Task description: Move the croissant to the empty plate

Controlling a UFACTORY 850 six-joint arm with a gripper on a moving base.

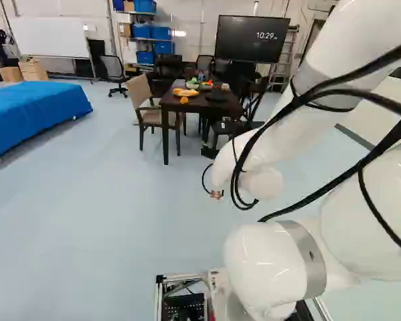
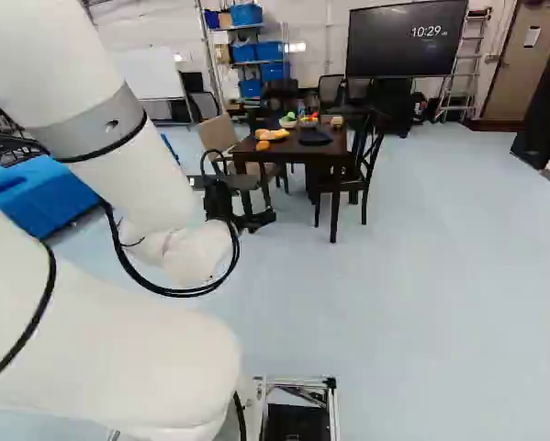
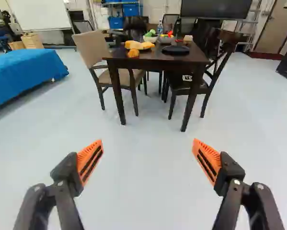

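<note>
A dark table point(image 3: 157, 58) stands on pale floor point(image 3: 143, 167).

Light digits point(image 2: 426, 31) reading "10:29" glow on the dark screen point(image 2: 380, 55) beyond the dark table point(image 2: 297, 156), where you can read them in both base views; the characters just beside them are too small to make out. On the door point(image 2: 528, 78), beyond the table and to its right, you see a white sheet point(image 2: 532, 37), its print illegible. A white label point(image 3: 187, 77) with unreadable black marks shows at the chair point(image 3: 179, 90) beside the table.
</note>
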